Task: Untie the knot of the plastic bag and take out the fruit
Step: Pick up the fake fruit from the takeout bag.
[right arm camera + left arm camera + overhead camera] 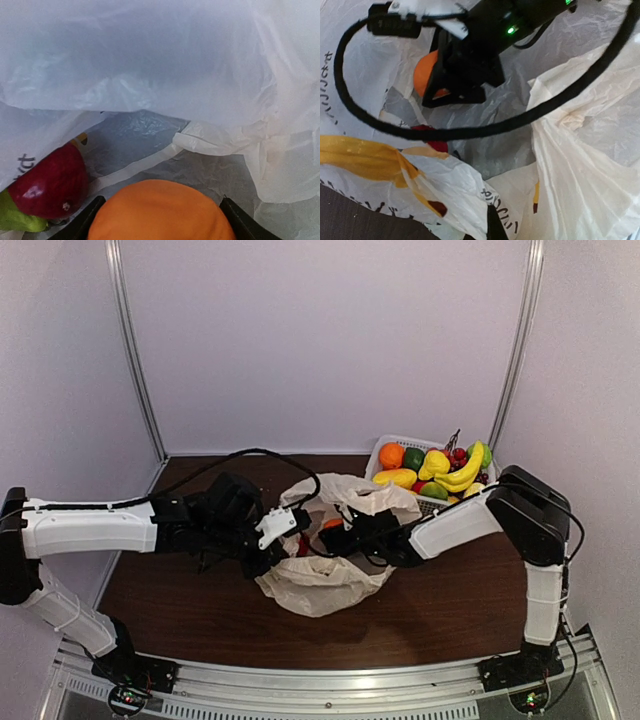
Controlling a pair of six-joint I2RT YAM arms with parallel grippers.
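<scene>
**Overhead view, bottom to top.** The two arm bases sit on the rail at the lower edge. Above them is the dark wooden table [450,610]. The plastic bag [320,575] lies crumpled at the centre of the frame, its mouth open upward. The left gripper [270,545] meets the bag's left rim. Its pincer is closed. The right gripper [338,537] enters the mouth from the right and is clamped on an orange fruit [332,524]. At upper right, just beyond the bag, stands the white lattice basket [380,452]. It holds a banana bunch [460,475] and round orange, green and yellow pieces.

**Left wrist view.** One dark finger [495,225] shows at the bottom edge. Above it are cream plastic with yellow-orange marks, then a red fruit [432,142], and a black cable [470,130] crossing the frame. At upper left the right gripper's black fingers close on the orange fruit [422,75].

**Right wrist view.** The orange fruit [160,212] fills the lower centre, touched on both sides by the fingers [80,225]. The red fruit [50,182] lies at lower left, with a green piece [15,220] beside it. Translucent bag wall fills the upper frame.
</scene>
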